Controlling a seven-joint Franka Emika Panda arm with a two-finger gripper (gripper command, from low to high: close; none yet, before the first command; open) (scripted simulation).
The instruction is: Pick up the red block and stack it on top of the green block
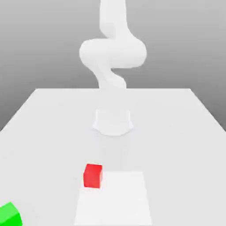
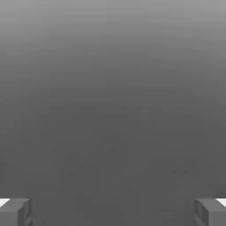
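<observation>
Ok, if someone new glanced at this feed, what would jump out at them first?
Probably the red block, the strongest color near the middle of the exterior view, sitting at the edge of a bright white patch on the pale table. Next would be the green block, cut off by the picture's edge at the exterior view's lower left corner. In the hand view, the open gripper has nothing between its fingers.

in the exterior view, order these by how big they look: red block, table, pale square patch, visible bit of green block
1. table
2. pale square patch
3. red block and visible green block: too alike to rank
</observation>
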